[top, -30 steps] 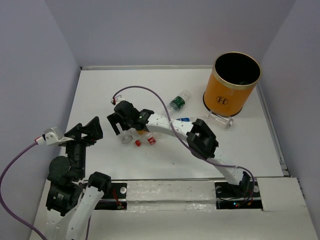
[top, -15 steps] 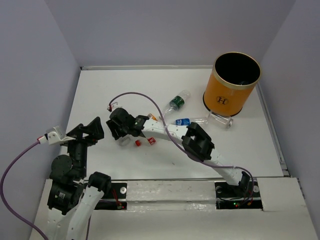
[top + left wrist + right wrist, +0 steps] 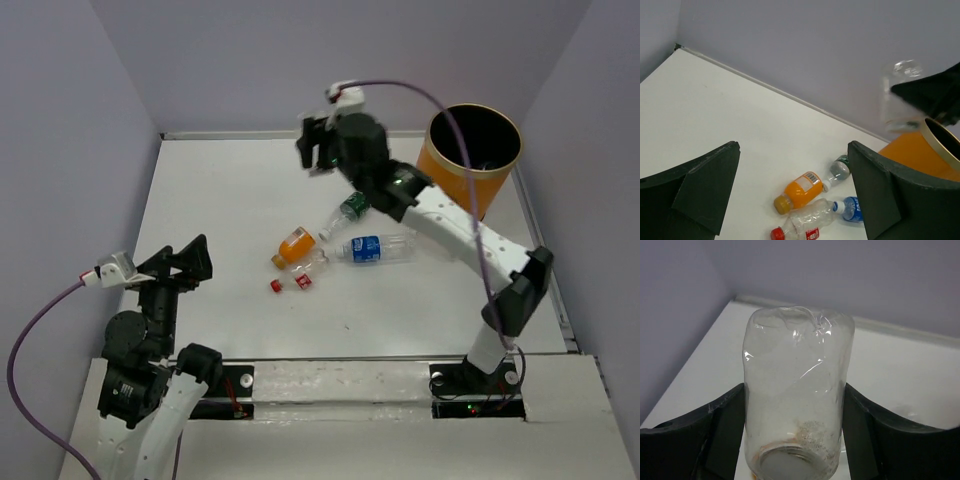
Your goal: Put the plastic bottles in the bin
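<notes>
Bottles clutter table centre; bin fills far right corner; left side passable

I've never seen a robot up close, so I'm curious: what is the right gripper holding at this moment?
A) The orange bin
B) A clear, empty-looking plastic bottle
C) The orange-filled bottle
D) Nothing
B: the right wrist view shows the right gripper clamped on a clear bottle, while the orange-filled bottle lies on the table.
</notes>
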Available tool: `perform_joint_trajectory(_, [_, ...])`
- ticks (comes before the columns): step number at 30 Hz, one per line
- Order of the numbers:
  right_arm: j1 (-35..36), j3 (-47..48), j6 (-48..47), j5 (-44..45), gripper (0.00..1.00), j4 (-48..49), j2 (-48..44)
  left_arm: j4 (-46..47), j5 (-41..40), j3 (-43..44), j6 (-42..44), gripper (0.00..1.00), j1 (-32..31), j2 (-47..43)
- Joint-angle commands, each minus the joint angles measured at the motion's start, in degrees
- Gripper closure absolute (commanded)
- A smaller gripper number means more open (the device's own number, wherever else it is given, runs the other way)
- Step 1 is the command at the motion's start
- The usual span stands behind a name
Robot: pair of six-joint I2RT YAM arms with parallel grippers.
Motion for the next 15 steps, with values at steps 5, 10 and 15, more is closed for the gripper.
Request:
perform_joint_trajectory(5, [-29.26,-6.58,-11.43,13.72,0.64,4.28,-16.63,4.84,4.54,-0.90,1.57,0.01,-0.20,-0.94])
perform_joint_trajectory(10, [-40.81,-9.31,-12.31,13.28,0.64,7.52,-16.83,5.37,5.59,-1.25,2.01,0.01,-0.73,-1.12])
perform_joint_trajectory(15, [-47.32,-12.81,-8.11,6.09,0.62,7.62,-13.39,5.37,5.16,-1.34,2.10,0.01,-1.17,-0.77])
